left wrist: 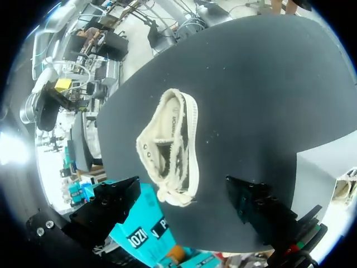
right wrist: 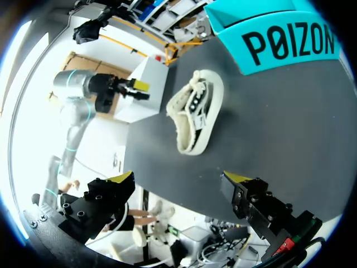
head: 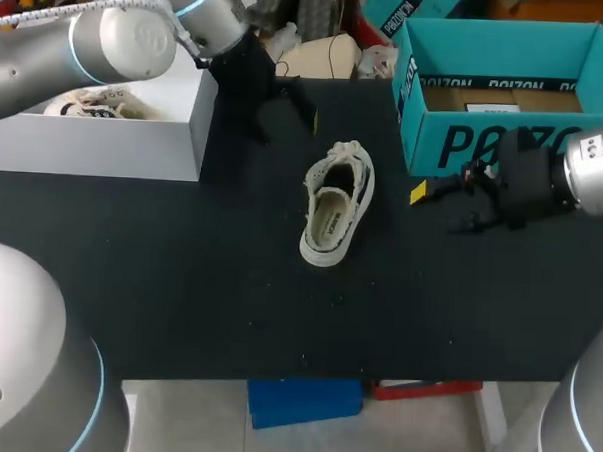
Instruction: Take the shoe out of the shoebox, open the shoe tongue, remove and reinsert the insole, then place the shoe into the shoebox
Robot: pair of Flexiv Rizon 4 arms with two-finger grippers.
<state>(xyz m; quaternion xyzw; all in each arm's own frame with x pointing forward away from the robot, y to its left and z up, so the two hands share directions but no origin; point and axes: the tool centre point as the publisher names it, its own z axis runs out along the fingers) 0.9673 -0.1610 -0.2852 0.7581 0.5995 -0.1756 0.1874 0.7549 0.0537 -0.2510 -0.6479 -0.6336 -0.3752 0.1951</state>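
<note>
Shoe is out of the teal shoebox and lies on the black desk, mid-desk, toe toward the back, opening up. My left fingers hang behind the shoe, spread apart, holding nothing. My right fingers sit off to its right in front of the shoebox, also apart and empty. The white box at left holds another shoe. Step in hand looks like opening the tongue. Next I'd pin the shoe with one set of fingers and pull the tongue back with the other.
</note>
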